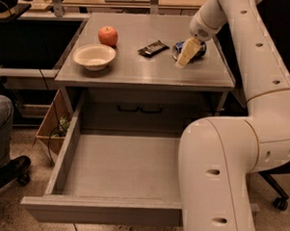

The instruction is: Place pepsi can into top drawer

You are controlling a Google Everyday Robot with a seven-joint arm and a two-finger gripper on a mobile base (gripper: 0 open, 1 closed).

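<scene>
Gripper: I have the gripper (186, 54) at the can, near the table's (137, 74) right edge. I cannot tell whether it is open, closed or already gripping.
Can: the pepsi can (201, 49) lies on the tabletop near the right edge, about midway front to back, partly hidden behind the gripper; I cannot tell whether the two are touching.
Drawer: the top drawer (107, 211) is pulled well out below the table's near edge, and I see nothing inside it.
Other things: a dark snack wrapper (153, 48) sits just left of the can. An apple (108, 36) and a white bowl (94, 56) sit towards the left edge.
Done: as I judge it, the drawer is open and the gripper has been brought to the can or close to it; whether it has a grip I cannot tell.
Left: I need whatever remains of the reach, a secure grip if there is none yet, a lift off the table, a carry over the near edge, and a release into the drawer.
</scene>
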